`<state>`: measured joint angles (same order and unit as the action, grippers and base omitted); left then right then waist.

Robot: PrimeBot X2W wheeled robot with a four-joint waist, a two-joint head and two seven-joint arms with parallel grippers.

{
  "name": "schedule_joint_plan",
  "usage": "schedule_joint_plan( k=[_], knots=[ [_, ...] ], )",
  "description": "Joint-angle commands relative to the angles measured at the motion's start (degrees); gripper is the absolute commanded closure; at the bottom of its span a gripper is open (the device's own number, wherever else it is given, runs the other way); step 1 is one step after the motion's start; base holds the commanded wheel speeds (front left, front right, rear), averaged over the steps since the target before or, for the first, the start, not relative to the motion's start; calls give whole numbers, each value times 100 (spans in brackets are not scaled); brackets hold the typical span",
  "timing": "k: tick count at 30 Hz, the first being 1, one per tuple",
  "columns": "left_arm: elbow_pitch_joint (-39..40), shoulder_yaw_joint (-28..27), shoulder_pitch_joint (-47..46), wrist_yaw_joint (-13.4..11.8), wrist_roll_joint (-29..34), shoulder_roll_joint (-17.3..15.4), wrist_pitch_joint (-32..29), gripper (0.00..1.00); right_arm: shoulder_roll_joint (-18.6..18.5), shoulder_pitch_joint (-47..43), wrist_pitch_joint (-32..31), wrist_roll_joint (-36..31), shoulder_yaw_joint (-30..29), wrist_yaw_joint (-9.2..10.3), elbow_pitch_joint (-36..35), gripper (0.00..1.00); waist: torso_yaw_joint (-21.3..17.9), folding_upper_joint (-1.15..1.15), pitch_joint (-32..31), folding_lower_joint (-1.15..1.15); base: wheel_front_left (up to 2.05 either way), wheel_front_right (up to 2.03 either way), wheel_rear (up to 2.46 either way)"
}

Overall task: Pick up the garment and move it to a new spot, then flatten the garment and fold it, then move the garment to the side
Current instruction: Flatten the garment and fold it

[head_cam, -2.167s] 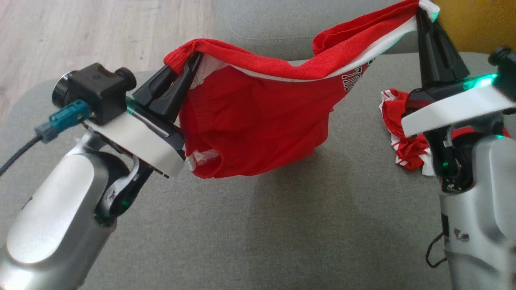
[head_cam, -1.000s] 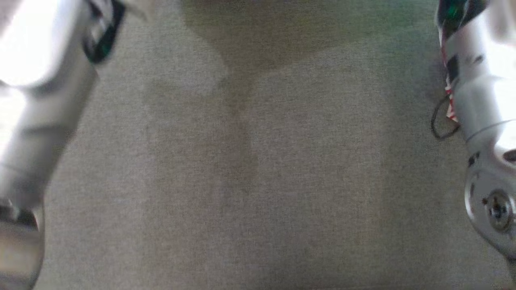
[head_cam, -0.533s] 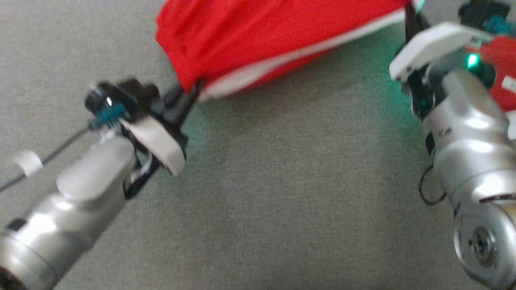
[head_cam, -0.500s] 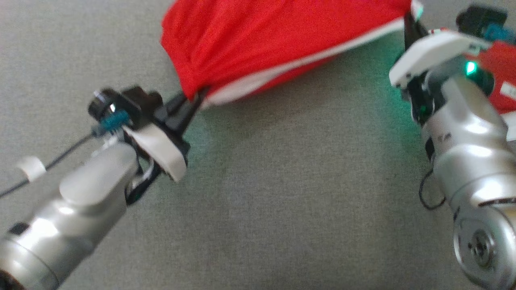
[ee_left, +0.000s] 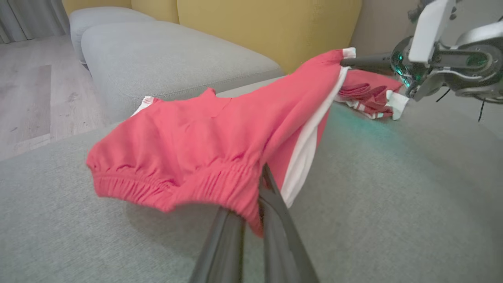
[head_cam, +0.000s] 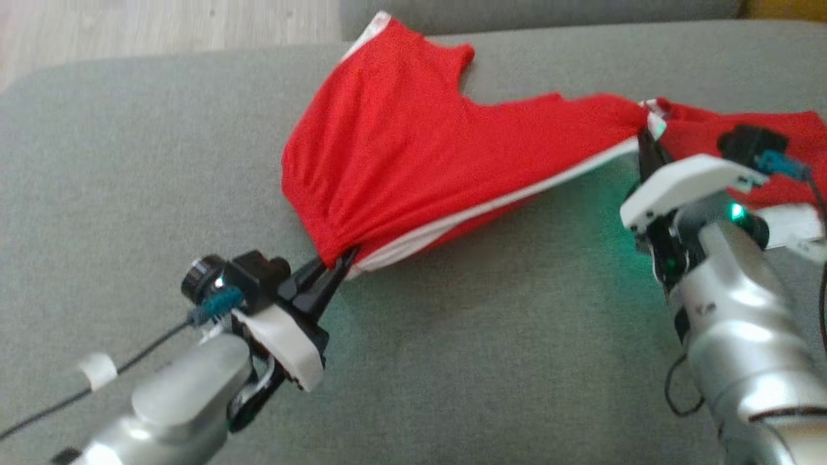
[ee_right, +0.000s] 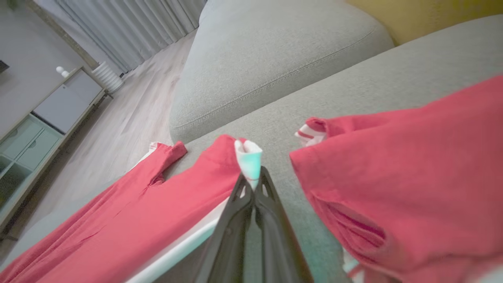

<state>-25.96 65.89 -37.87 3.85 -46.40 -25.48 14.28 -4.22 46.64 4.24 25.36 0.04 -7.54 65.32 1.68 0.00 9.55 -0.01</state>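
Note:
The garment is a pair of red shorts (head_cam: 413,155) with a white side stripe, stretched low over the grey sofa seat (head_cam: 484,361). My left gripper (head_cam: 339,258) is shut on the elastic waistband at its near left corner, seen bunched around the fingers in the left wrist view (ee_left: 220,184). At the shorts' right end my right gripper (head_cam: 646,132) is shut on a white-edged corner (ee_right: 248,157). The far legs of the shorts lie on the cushion, while the near edge hangs between the two grippers.
A second red and white garment (head_cam: 743,148) lies crumpled on the seat just behind my right wrist, also large in the right wrist view (ee_right: 401,173). A further grey cushion (ee_left: 165,51), yellow backrest (ee_left: 275,27) and wooden floor (head_cam: 129,26) lie beyond. Bare seat lies toward me.
The head camera swung about. The shorts, held high and sagging between both grippers, have come down and their far part now rests on the seat. Both grips have held.

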Motion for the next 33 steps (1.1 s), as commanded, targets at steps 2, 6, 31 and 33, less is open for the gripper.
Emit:
schedule_joint_plan(
  k=[2,6,31,33],
  knots=[
    [290,-393,105,-122,50,-194,70,100,-115,-253,-30,187,135,5,-518,100,-118,0,-280,1,0,0,0],
    [672,-419,564,-282,151,-212,71,100,-287,-934,-190,435,41,5,-1162,100,-193,0,-548,1,0,0,0],
    [1897,-309,999,-822,108,-300,-314,100,131,-2570,-2657,-531,-1520,5,-5477,100,184,0,-479,1,0,0,0],
    [1809,-345,929,-784,85,-272,-300,100,132,-2391,-2714,-597,-1413,5,-5384,100,263,0,-421,1,0,0,0]
  ],
)
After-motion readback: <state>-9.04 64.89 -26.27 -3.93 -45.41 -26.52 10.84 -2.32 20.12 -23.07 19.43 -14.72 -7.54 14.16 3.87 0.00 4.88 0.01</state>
